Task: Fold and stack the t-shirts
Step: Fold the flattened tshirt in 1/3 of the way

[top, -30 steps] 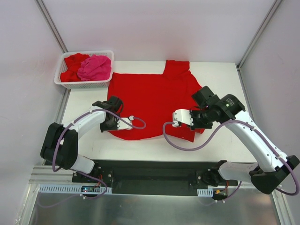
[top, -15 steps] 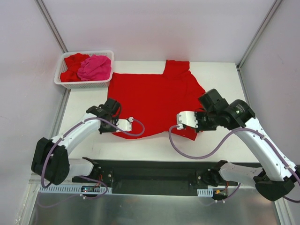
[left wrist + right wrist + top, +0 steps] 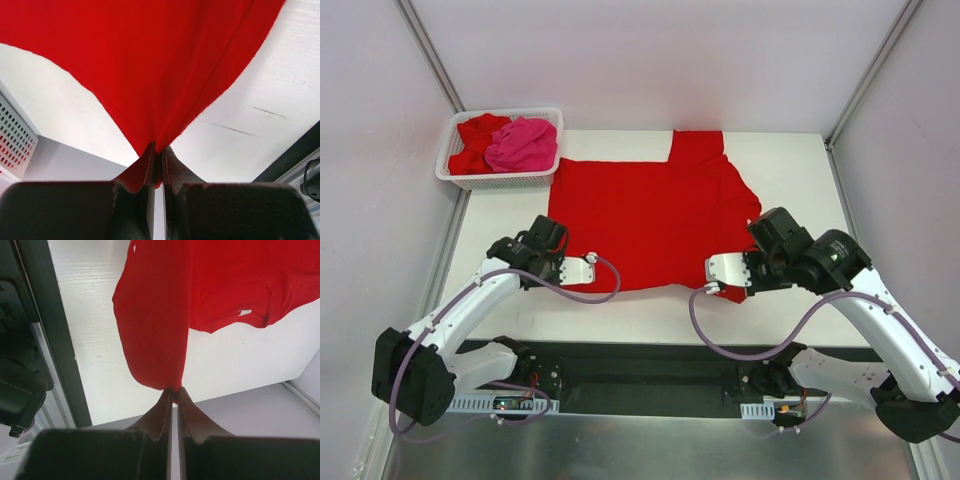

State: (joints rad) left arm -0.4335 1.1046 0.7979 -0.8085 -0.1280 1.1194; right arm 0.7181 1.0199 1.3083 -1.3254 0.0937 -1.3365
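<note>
Barely started: red t-shirt (image 3: 650,210) lies spread on worktop (image 3: 790,170), unfolded. Left fingers (image 3: 175,172) clenched on the near hem corner, right fingers on the near sleeve's end. Other t-shirts (image 3: 523,143) heaped in basket (image 3: 498,181); no stack yet.

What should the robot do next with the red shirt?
Probably lift the near edge and carry it toward the far edge: the left fingers pinch the near hem corner and the right fingers the near sleeve's end of the plain red cloth t-shirt, spread flat.
</note>
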